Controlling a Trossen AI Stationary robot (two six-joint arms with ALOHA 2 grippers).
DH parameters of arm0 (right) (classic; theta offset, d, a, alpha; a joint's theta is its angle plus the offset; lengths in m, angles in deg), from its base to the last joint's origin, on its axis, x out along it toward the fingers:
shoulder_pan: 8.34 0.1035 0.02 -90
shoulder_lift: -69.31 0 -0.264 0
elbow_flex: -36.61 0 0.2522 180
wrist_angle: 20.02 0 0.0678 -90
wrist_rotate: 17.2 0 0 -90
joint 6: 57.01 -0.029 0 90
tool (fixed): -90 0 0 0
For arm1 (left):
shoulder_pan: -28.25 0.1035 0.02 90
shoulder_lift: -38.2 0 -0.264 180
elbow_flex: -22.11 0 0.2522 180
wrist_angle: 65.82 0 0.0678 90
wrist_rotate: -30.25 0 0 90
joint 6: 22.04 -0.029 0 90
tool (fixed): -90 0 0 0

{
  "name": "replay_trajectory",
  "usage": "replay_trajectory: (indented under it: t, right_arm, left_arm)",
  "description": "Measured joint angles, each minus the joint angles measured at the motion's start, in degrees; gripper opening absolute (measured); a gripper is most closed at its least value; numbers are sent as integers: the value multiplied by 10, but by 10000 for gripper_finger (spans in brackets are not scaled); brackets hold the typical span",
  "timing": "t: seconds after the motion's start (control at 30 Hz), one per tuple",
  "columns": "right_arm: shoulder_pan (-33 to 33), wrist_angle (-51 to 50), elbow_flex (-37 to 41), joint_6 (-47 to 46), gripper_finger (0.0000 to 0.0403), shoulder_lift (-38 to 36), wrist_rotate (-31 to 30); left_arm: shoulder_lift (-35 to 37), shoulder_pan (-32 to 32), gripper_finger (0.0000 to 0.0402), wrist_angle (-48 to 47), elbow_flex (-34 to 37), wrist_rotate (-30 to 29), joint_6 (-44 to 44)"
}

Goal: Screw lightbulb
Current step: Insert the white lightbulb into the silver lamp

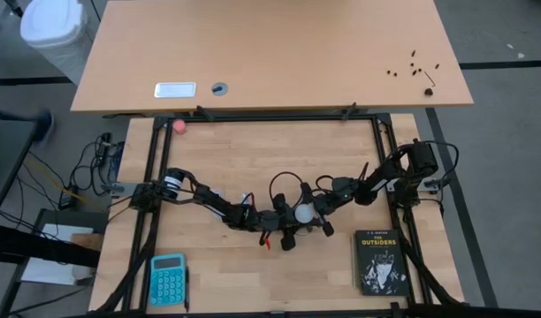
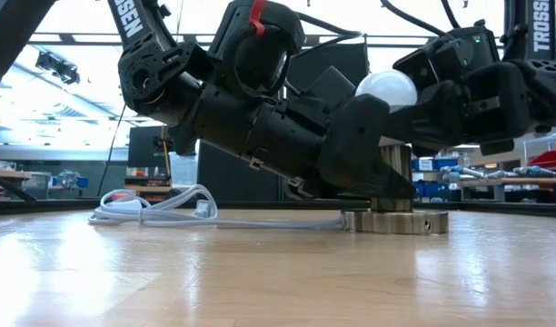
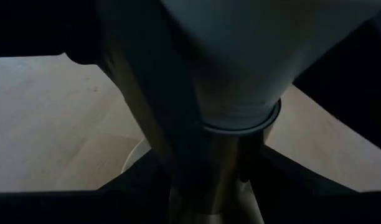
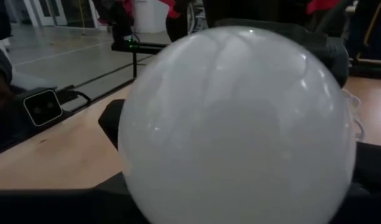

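Note:
The white lightbulb (image 1: 301,212) stands upright at the table's middle, its narrow neck (image 3: 240,106) in the metal socket stem (image 2: 398,168), which rises from a round metal disc (image 2: 394,221) lying flat on the wood. A white cord (image 2: 160,211) runs from the disc. My left gripper (image 1: 286,226) reaches in from the left, low, and is shut on the stem under the bulb. My right gripper (image 1: 315,212) comes in from the right, higher, and is part open around the globe (image 4: 240,124), which fills the right wrist view. My left gripper pinches the socket's upright metal stem (image 3: 237,168) just below the bulb's neck, between its two fingers (image 3: 159,124). It comes from the table's left, slanting a little downward. The socket's disc stays flat on the table. My right gripper has the bulb's round globe (image 2: 387,88) between its two fingers (image 2: 441,100), one on each side. The fingers come almost level from the table's right. The bulb stands upright on the socket, base down.
A black book (image 1: 379,261) lies at the near right and a blue calculator (image 1: 168,278) at the near left. A pink ball (image 1: 179,126) sits at the far left. Beyond the work frame a desk (image 1: 270,53) carries small dark screws.

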State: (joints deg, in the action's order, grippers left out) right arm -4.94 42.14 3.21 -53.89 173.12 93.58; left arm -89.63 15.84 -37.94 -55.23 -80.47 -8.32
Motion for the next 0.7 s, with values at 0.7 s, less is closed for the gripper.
replay_trajectory:
  t: [0.7]
  right_arm:
    - [105,-11,-1,-99,214,0,-419]
  left_arm:
    - [-2,-1,184,-4,0,-119,35]
